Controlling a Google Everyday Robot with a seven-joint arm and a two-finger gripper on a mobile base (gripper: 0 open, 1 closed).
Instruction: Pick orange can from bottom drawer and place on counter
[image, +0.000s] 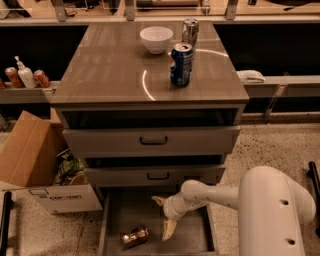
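The orange can (135, 237) lies on its side on the floor of the pulled-out bottom drawer (118, 215), near its front left. My gripper (163, 216) hangs inside the drawer, to the right of the can and apart from it. Its two pale fingers are spread open, one up by the middle drawer's front, one pointing down toward the drawer floor. It holds nothing. The counter (115, 70) is the glossy top of the cabinet above.
On the counter stand a white bowl (156, 39), a blue can (181, 64) and a silver can (189, 31). A cardboard box (37, 165) sits left of the cabinet. My white arm (270, 210) fills the lower right. Side shelves hold cans and a bottle (25, 76).
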